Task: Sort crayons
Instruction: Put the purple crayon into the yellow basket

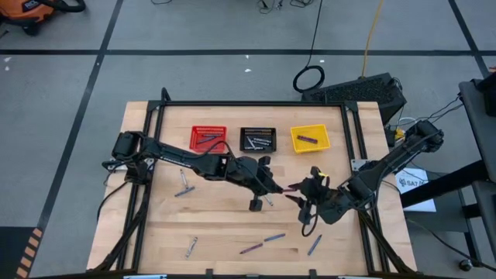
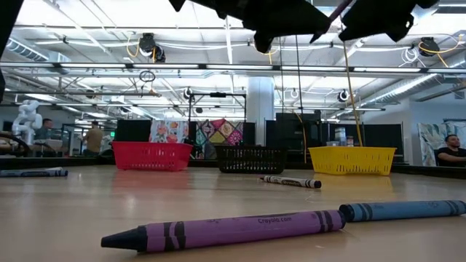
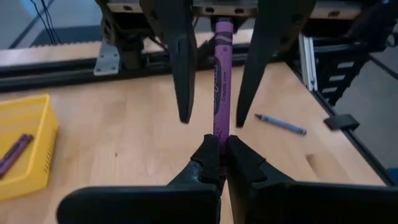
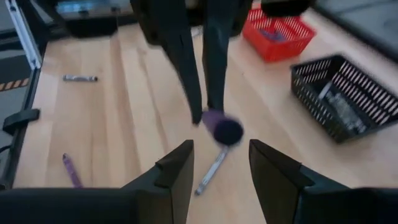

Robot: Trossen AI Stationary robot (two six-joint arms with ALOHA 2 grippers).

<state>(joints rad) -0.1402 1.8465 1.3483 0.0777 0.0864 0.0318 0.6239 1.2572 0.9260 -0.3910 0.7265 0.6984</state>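
Note:
A purple crayon [image 3: 221, 74] hangs in the air over the middle of the table, with my left gripper [image 3: 219, 148] shut on it. My right gripper [image 4: 221, 167] faces it from the table's right side, open. Its two fingers [image 3: 181, 68] stand on either side of the crayon's other end without touching it. In the high view the two grippers meet at the crayon [image 1: 292, 188]. A grey crayon [image 4: 210, 174] lies on the table below them. A red basket [image 1: 209, 139], a black basket [image 1: 258, 139] and a yellow basket [image 1: 310, 138] stand in a row at the far side. My left gripper pinches the purple crayon by one end [image 3: 219, 133] between its two fingertips. The fingers slant down toward the table's right side, and the crayon sticks out ahead in line with them. It is lifted clear of the table.
Loose crayons lie on the wooden table: two grey ones at the left [image 1: 183, 188] and near left [image 1: 191, 246], and a purple one [image 1: 251, 249] with blue ones [image 1: 273, 238] [image 1: 314, 245] near the front edge. The yellow basket holds a purple crayon [image 3: 15, 152].

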